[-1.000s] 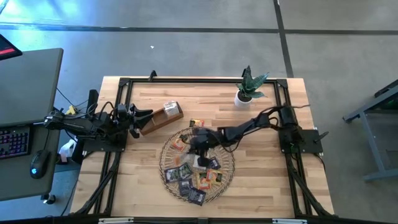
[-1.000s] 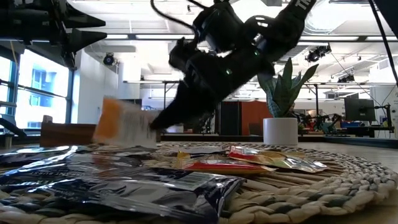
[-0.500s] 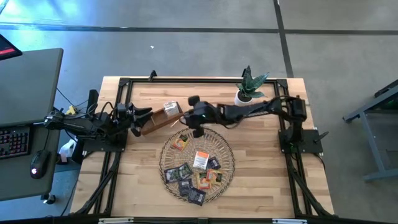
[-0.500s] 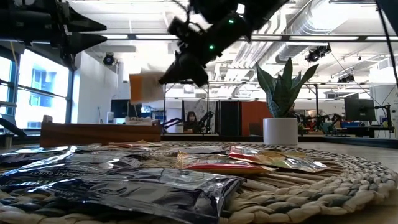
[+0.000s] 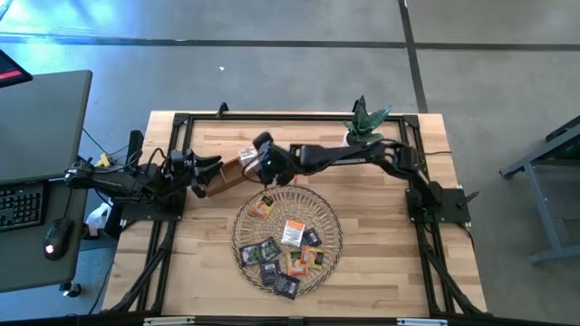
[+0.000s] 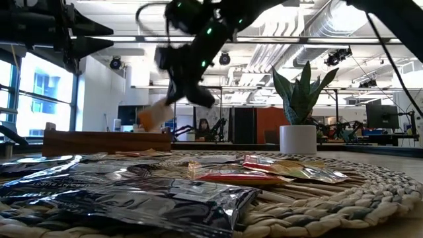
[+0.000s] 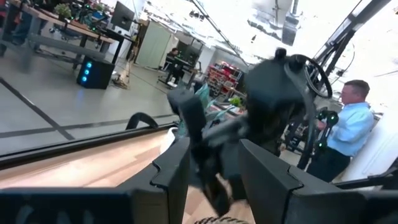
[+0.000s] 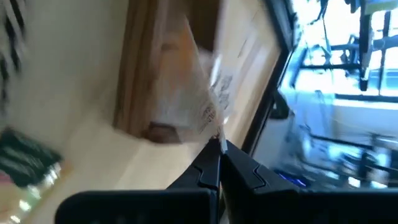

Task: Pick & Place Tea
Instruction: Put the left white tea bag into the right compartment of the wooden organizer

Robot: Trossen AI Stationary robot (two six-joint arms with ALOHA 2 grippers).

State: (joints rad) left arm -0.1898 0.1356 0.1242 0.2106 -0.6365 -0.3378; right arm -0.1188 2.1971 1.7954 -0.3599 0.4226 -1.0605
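The right arm reaches from its base at the table's right edge in a long, nearly straight line across toward the left arm, elbow raised, wrist tipped downward. The right gripper hangs above the table with its jaws pressed together, pinching a white-and-orange tea sachet by one edge so that it dangles below the fingertips. The left arm waits folded low at the table's left edge, held level, its left gripper pointing toward the right gripper, jaws parted with nothing between them.
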